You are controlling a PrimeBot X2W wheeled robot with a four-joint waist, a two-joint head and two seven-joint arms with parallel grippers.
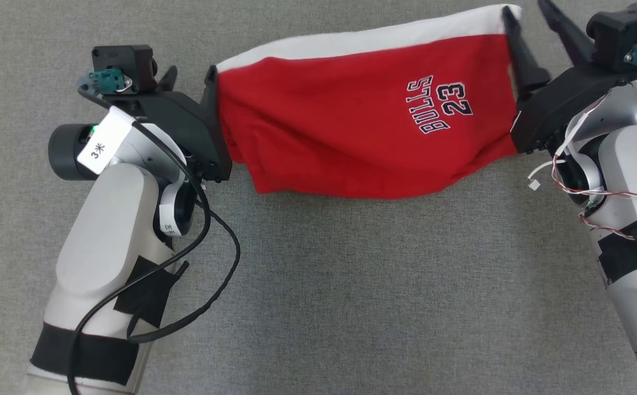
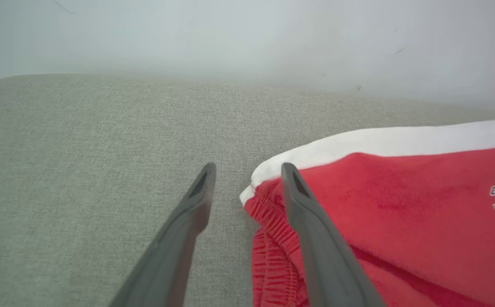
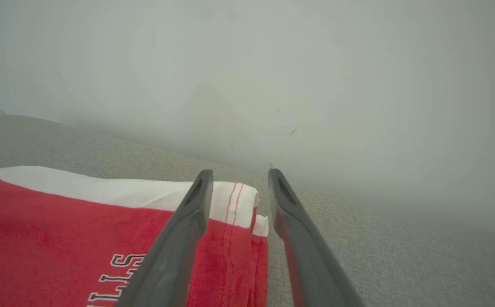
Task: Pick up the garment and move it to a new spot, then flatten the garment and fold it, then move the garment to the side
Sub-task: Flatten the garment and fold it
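Note:
The garment (image 1: 351, 126) is a pair of red shorts with a white side stripe and "BULLS 23" print, spread sideways on the grey fabric surface (image 1: 351, 302). My left gripper (image 1: 189, 82) stands open at its left end. In the left wrist view the elastic waistband corner of the garment (image 2: 400, 204) lies between the spread fingers of the left gripper (image 2: 247, 170). My right gripper (image 1: 532, 22) is open at the right end. In the right wrist view the garment's (image 3: 59, 226) stitched white hem corner sits between the right gripper's (image 3: 239, 175) parted fingers, unpinched.
The grey surface runs wide toward me in the head view. Both wrist views show a pale wall (image 2: 247, 38) just past the far edge. A black cable (image 1: 225, 241) loops off my left forearm, and thin loose wires (image 1: 565, 181) hang at my right wrist.

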